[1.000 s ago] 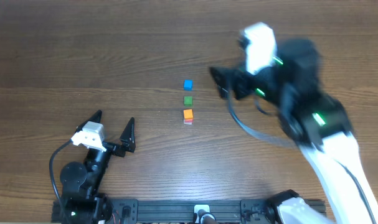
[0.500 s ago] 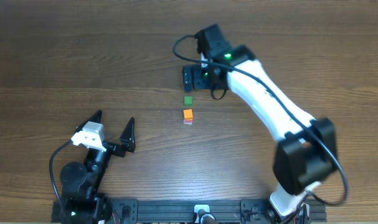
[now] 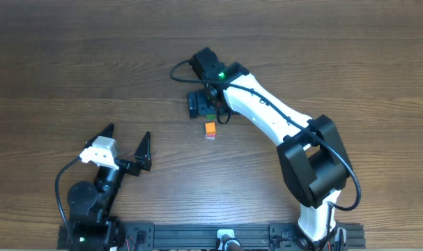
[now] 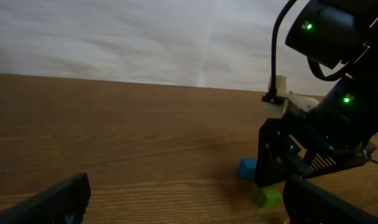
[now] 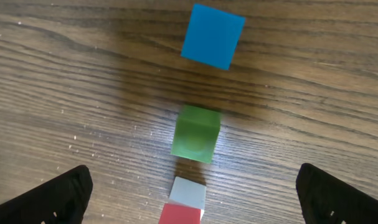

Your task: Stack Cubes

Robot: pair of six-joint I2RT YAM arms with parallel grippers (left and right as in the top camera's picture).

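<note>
The wooden table (image 3: 72, 56) spreads under everything, its grain running left to right. The right arm (image 3: 267, 118) is the largest thing on it: white and black, it rises from the near right edge and reaches up and leftward to the middle of the table. The left arm (image 3: 93, 199) is folded low at the near left corner, well apart from the cubes.

The right gripper (image 5: 192, 168) hangs over the row of cubes with its two fingers spread wide. Nothing is between the pads, and the green cube lies on the table in the gap beneath them. In the left wrist view one dark finger comes down close beside that cube, though whether it touches cannot be told. The left gripper (image 3: 126, 138) is also spread apart and empty, pointing toward the far side above bare wood.

The cubes lie in a short line at mid-table, running from far to near. The blue cube (image 5: 212, 36) is farthest, turned slightly askew. The green cube (image 5: 197, 134) is next, near it but not touching. Nearest is the orange cube (image 3: 210, 128), just clear of the green one. It sits on a red cube (image 5: 181, 214), whose edge shows at its near side.
</note>
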